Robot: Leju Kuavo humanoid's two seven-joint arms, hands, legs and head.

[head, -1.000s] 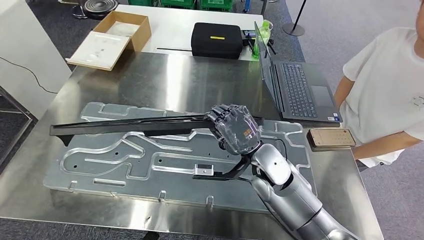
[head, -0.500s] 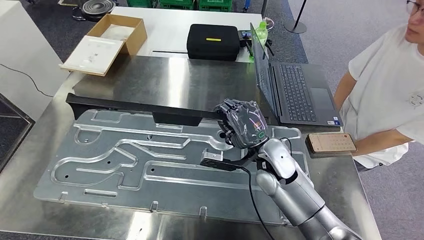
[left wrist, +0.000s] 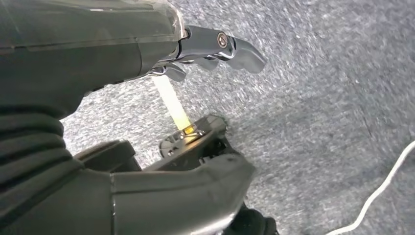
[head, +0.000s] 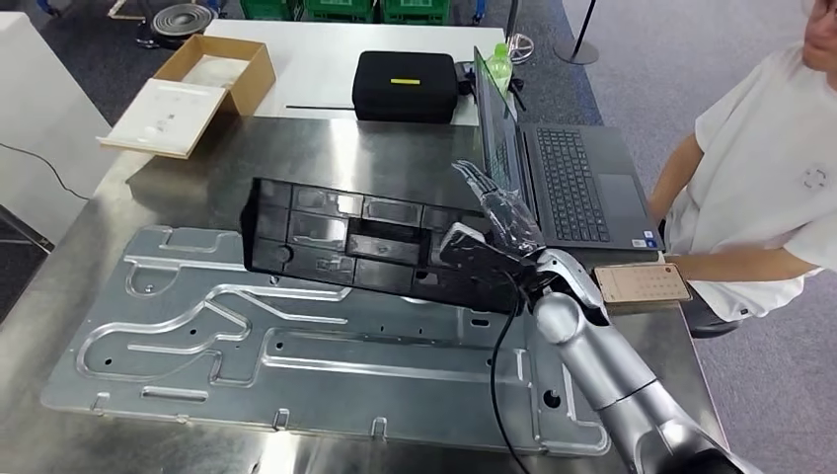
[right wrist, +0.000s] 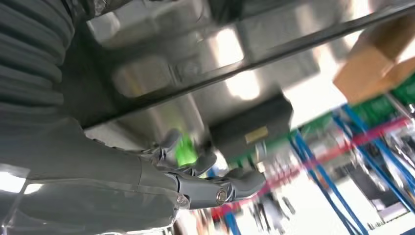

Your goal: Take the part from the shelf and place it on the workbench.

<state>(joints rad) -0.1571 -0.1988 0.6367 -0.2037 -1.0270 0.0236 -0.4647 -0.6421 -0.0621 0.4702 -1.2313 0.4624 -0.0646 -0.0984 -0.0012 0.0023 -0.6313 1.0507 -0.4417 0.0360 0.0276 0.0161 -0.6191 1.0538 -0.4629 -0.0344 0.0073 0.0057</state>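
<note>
Flanking part (head: 365, 242): laptop (head: 572, 183), phone (head: 642, 283).

Steel workbench (head: 395, 158): aluminium panel (head: 296, 346), laptop (head: 572, 183), phone (head: 642, 283).

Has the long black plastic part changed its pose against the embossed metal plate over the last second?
Yes. The long black plastic part has rolled from edge-on to showing its ribbed inner face, above the embossed metal plate's far edge, with the right hand at its end.

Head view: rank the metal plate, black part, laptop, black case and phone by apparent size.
1. metal plate
2. black part
3. laptop
4. black case, though it sits farther back, so it may look smaller than it is
5. phone
</note>
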